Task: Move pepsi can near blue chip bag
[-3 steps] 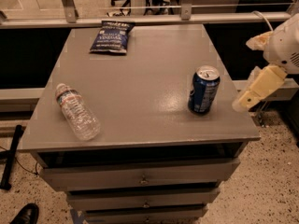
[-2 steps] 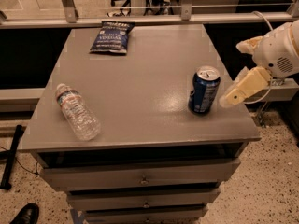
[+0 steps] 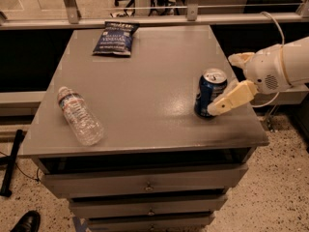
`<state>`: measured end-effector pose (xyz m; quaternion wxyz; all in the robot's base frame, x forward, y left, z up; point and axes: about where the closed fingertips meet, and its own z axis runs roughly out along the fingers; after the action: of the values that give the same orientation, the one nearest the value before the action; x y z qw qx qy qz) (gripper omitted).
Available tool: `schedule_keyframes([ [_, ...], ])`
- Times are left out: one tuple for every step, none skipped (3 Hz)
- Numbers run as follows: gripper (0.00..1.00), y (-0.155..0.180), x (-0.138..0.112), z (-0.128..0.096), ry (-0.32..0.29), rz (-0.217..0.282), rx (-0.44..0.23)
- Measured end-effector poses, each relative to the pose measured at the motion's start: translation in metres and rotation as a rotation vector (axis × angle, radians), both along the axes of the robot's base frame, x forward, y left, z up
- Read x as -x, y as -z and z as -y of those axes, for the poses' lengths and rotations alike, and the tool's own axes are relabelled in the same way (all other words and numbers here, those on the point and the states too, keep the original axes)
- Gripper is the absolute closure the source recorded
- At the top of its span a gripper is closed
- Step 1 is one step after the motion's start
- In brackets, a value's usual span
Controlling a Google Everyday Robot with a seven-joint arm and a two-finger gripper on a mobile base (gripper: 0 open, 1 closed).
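Observation:
The pepsi can (image 3: 209,92), dark blue with a silver top, stands upright near the right front corner of the grey table (image 3: 145,91). The blue chip bag (image 3: 115,38) lies flat at the table's far edge, left of the middle, well away from the can. My gripper (image 3: 224,84) comes in from the right, level with the can and right beside it. It is open and holds nothing. Its near tan finger (image 3: 234,98) crosses in front of the can's lower right side. The far finger (image 3: 240,58) shows behind and to the right of the can.
A clear plastic water bottle (image 3: 79,115) lies on its side at the table's left front. Drawers (image 3: 145,185) sit below the tabletop. A metal rail (image 3: 159,19) runs behind the table. A black shoe (image 3: 25,222) is on the floor at lower left.
My gripper has moved left toward the can, from beside the table's right edge to right next to the can. The can, bag and bottle have not moved.

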<state>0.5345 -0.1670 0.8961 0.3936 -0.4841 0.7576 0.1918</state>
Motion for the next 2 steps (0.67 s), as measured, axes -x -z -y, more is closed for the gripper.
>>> schedule_keyframes([
  [0.18,0.0096,-0.0079,-0.0088,-0.004,0.008,-0.053],
  [0.41,0.0145,-0.0149,-0.0161,-0.007,0.012,-0.088],
])
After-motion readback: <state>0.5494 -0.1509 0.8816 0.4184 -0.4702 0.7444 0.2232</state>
